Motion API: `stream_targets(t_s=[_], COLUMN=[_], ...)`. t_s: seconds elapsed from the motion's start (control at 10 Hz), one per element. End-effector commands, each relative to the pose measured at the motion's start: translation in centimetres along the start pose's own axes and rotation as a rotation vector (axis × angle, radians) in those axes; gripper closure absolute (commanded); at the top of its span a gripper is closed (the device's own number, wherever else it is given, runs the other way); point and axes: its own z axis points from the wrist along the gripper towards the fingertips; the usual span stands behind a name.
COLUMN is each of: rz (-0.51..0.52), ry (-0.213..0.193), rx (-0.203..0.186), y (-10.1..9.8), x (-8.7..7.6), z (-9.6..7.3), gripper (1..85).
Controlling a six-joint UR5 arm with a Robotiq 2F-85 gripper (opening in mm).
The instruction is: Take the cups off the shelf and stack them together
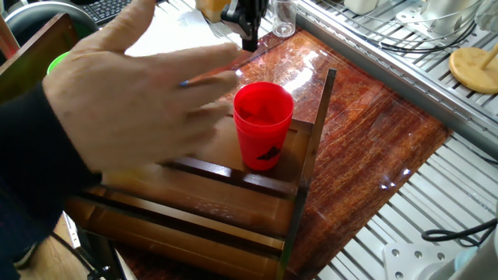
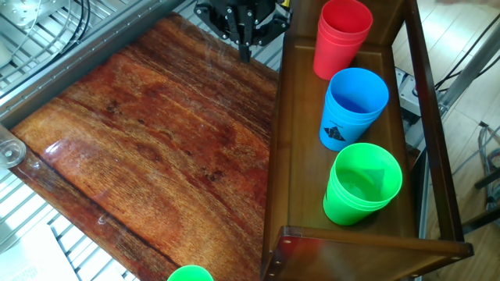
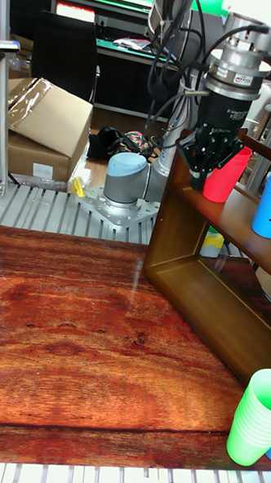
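While pinched together, fingers [image 2: 244, 55] just beside the shelf [image 2: 283, 156] edge, above tabletop [image 2: 148, 148].

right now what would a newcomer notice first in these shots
A blurred human hand sweeps across one fixed view, hiding much of the shelf. On that shelf stand three bright cups in a row: red cup, blue cup, green cup. The gripper hangs over the tabletop's far edge.
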Motion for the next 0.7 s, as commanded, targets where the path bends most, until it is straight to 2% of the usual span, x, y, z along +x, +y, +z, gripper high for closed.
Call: stream_targets(t_s=[0.0,0.1,0.2,0.3,0.4,0.5,0.6], rz=[-0.023,-0.035,-0.063,-0.078,-0.082,-0.080,-0.056], ry=[-0.004,-0.007,-0.032,-0.068,-0.069,-0.089,-0.082], rx=[-0.004,-0.008,0.001,0.014,0.005,-0.029,-0.062], y=[0.1,0.0,-0.3,-0.8,-1.3,-1.2,-0.5], x=[0.5,0.6,-0.1,-1.6,-2.2,-2.5,-1.8], z=[0.1,0.2,0.3,0.9,2.0,2.8,2.6], gripper=[84.3,84.3,84.3,84.3,84.3,84.3,84.3])
